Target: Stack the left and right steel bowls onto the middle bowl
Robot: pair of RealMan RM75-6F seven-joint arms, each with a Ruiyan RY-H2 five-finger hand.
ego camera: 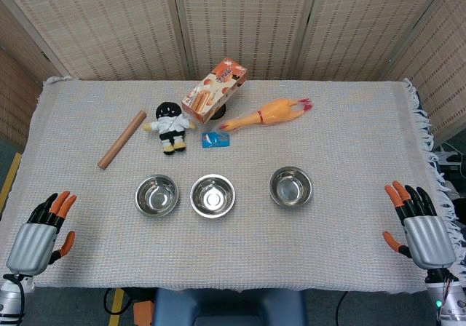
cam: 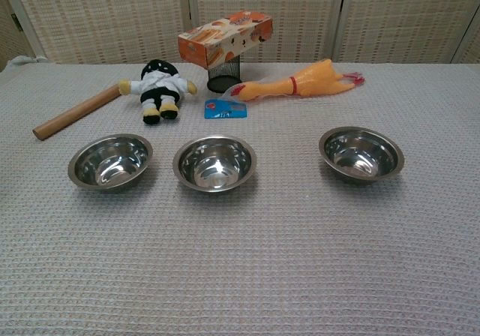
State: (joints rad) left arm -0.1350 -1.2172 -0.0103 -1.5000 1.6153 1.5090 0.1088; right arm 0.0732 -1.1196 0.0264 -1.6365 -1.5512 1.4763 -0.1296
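Three steel bowls stand in a row on the cloth-covered table. The left bowl (ego camera: 156, 195) (cam: 110, 160) and the middle bowl (ego camera: 212, 195) (cam: 214, 163) sit close together; the right bowl (ego camera: 290, 186) (cam: 361, 154) stands further off. All are empty and upright. My left hand (ego camera: 40, 233) hovers over the table's front left corner with fingers apart, holding nothing. My right hand (ego camera: 421, 228) hovers over the front right corner, also with fingers spread and empty. Neither hand shows in the chest view.
Behind the bowls lie a wooden rolling pin (ego camera: 122, 139), a small doll (ego camera: 170, 126), a blue packet (ego camera: 215, 140), an orange snack box (ego camera: 215, 89) on a dark cup, and a rubber chicken (ego camera: 266, 113). A woven screen stands behind the table.
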